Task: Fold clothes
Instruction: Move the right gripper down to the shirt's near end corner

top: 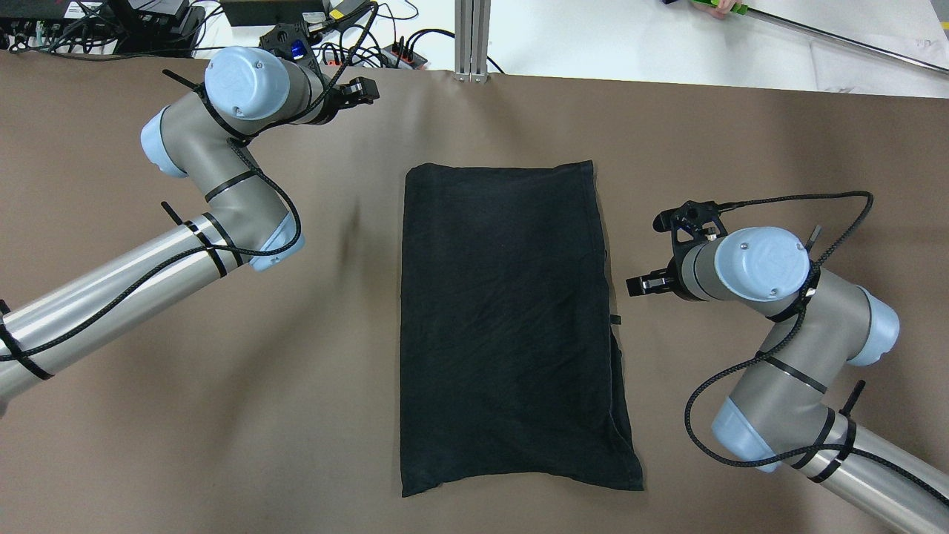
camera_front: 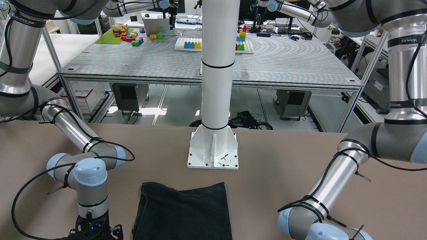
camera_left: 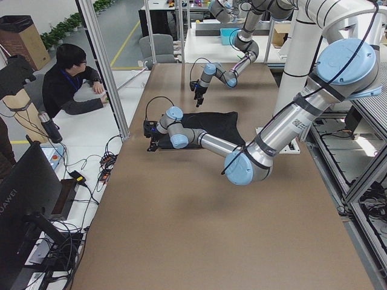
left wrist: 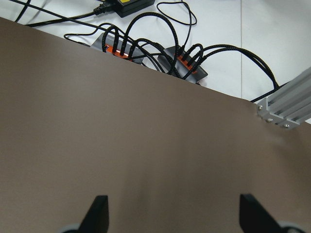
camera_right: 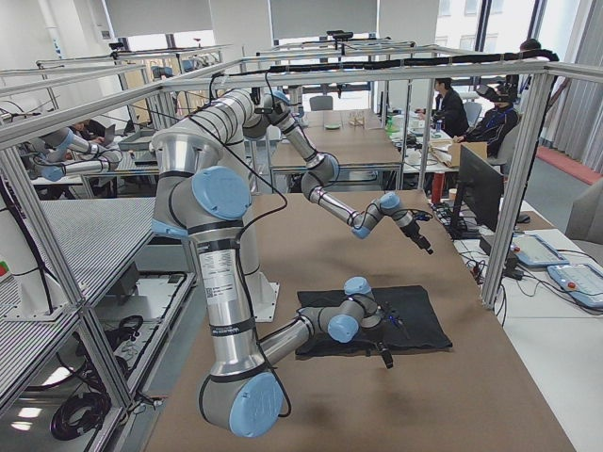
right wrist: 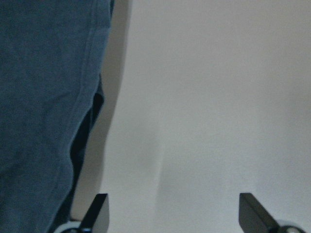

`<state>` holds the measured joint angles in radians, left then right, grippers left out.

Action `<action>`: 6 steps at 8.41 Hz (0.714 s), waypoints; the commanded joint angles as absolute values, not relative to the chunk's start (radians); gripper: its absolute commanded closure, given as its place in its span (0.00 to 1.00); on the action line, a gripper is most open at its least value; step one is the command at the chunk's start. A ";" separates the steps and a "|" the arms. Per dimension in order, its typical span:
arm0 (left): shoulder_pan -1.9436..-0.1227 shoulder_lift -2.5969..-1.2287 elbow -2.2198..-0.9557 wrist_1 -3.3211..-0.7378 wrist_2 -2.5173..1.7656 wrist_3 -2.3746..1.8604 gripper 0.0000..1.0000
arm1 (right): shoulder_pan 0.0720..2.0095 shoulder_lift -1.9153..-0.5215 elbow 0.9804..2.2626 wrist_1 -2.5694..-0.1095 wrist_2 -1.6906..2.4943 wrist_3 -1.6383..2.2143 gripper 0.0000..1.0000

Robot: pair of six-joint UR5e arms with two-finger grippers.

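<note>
The black garment [top: 511,326] lies flat on the brown worktop [top: 222,415], with the left fingers [top: 362,89] and right fingers [top: 642,285] both spread wide and empty.

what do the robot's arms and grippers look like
The left arm and right arm are both silver tubes with grey joints and light-blue round caps. A black braided cable runs along each arm, held on by black zip ties. The left gripper and right gripper are black, with flat black fingers.
</note>
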<state>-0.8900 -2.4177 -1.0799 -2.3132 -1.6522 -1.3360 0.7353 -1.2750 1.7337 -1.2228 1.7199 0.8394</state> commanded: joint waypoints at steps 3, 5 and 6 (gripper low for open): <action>-0.890 -2.419 -1.080 -2.313 -1.651 -1.336 0.05 | 0.677 -1.141 1.778 -1.069 1.829 1.295 0.06; -0.888 -2.422 -1.081 -2.313 -1.651 -1.339 0.05 | 0.582 -1.179 1.779 -1.016 1.825 1.371 0.06; -0.888 -2.422 -1.081 -2.313 -1.651 -1.338 0.05 | 0.548 -1.208 1.781 -1.014 1.824 1.406 0.06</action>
